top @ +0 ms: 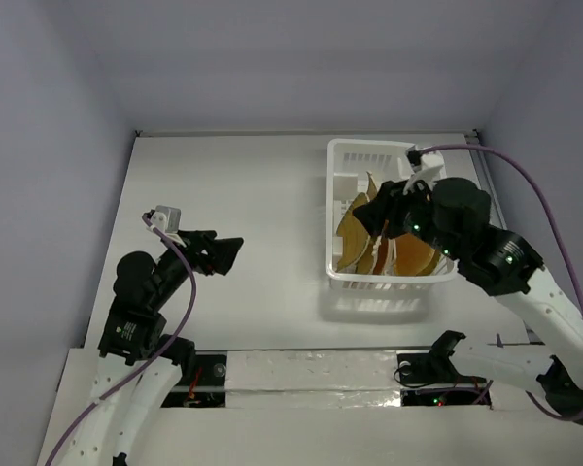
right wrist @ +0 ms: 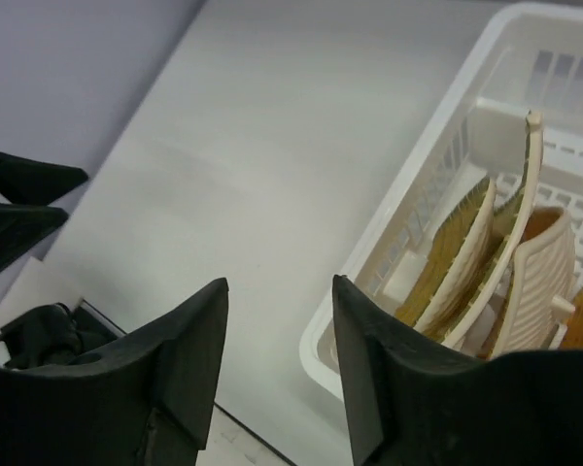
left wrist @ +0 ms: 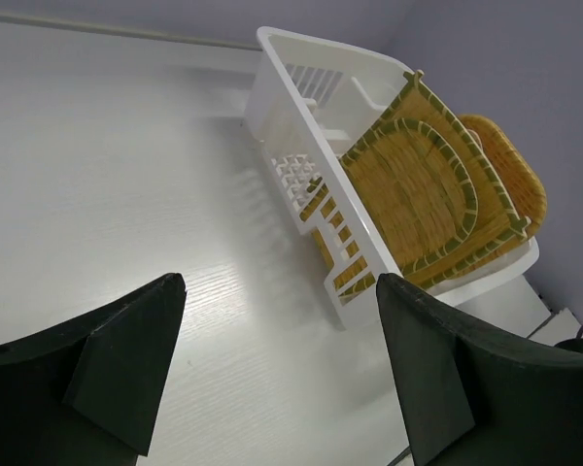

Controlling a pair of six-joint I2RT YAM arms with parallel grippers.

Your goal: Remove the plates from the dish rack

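The white dish rack [top: 364, 145] stands at the table's back right. Several woven yellow-tan plates [top: 353, 238] stand on edge inside it, with an orange one [top: 415, 254] toward its near right. In the left wrist view the plates [left wrist: 418, 184] lean together in the rack [left wrist: 301, 107]. My right gripper [top: 377, 216] hovers over the rack's left side, open and holding nothing [right wrist: 280, 282]; the plates [right wrist: 462, 252] lie just right of its fingers. My left gripper [top: 228, 250] is open over bare table well left of the rack [left wrist: 280, 282].
The white table [top: 243, 184] is enclosed by grey walls at the back and on both sides. A silver taped strip [top: 311, 371] runs along the near edge between the arm bases. A purple cable [top: 525, 180] arcs above the right arm.
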